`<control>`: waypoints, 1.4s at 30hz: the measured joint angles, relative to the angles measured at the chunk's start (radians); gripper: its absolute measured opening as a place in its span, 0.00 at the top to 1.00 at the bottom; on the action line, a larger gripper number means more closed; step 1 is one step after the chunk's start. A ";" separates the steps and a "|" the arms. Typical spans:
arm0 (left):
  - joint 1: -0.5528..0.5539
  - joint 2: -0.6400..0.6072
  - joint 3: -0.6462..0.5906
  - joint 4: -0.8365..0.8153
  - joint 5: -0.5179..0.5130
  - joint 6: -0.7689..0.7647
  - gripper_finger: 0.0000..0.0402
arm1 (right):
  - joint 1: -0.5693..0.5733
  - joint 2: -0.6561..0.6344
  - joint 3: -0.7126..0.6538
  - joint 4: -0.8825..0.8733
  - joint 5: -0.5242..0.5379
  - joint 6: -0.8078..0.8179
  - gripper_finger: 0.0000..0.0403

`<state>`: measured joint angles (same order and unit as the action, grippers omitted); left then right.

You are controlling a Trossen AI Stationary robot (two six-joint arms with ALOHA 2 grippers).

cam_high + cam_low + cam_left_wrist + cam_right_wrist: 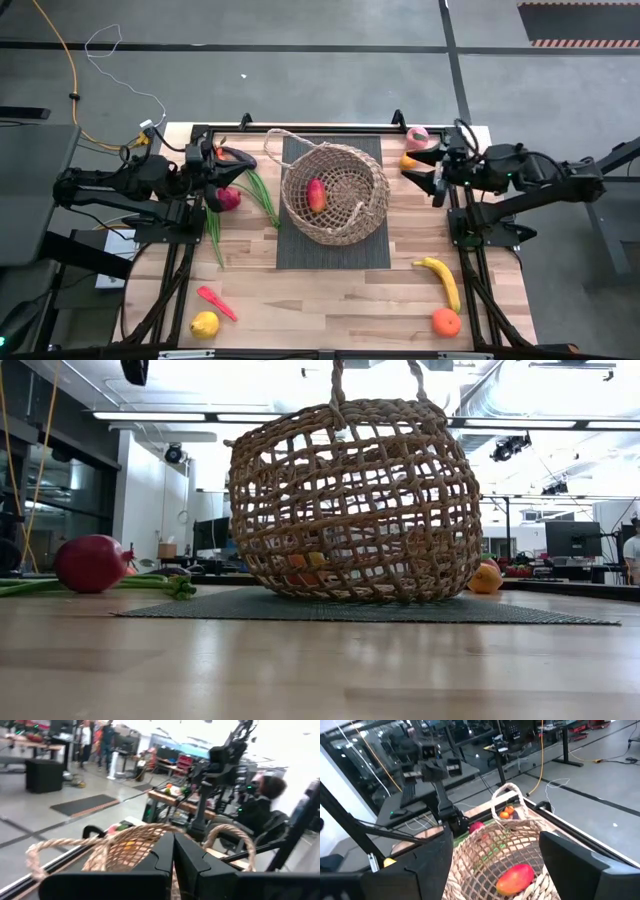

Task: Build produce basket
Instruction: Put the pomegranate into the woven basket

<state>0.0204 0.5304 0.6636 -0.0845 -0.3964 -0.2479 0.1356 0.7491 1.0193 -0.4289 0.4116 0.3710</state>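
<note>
The wood table (320, 660) fills the front of the low view. On it lies a dark mat (300, 250), and the round woven basket (335, 192) sits on the mat. Inside the basket lies a red and yellow fruit (316, 195).

The left pincer (212, 168) is closed and holds nothing. It hangs just left of the basket, above a dark red fruit (229, 198) and long green stalks (262, 196). The right pincer (437, 178) is open and empty, to the right of the basket, near a pink fruit (417, 137).

At the near edge lie a lemon (205, 323), a red pepper (216, 302), a banana (441, 277) and an orange (446, 321).
</note>
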 joint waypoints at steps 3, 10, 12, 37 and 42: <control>-0.001 0.000 0.000 0.022 0.004 0.051 1.00 | 0.000 0.025 -0.003 -0.001 -0.001 -0.008 0.30; 0.000 0.000 0.000 0.031 0.003 0.135 0.91 | 0.000 0.051 -0.003 0.001 -0.024 -0.005 0.30; 0.000 0.000 0.000 0.031 0.004 0.136 0.84 | 0.000 0.050 -0.003 0.002 -0.024 -0.005 0.30; 0.000 0.032 0.002 0.029 0.014 0.110 0.30 | 0.000 0.048 -0.001 -0.011 -0.028 0.057 0.30; 0.000 0.035 0.002 0.030 0.012 0.110 0.30 | 0.000 0.029 -0.001 -0.096 -0.030 0.042 0.30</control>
<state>0.0200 0.5651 0.6655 -0.0547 -0.3847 -0.1383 0.1360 0.7786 1.0180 -0.5253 0.3817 0.4128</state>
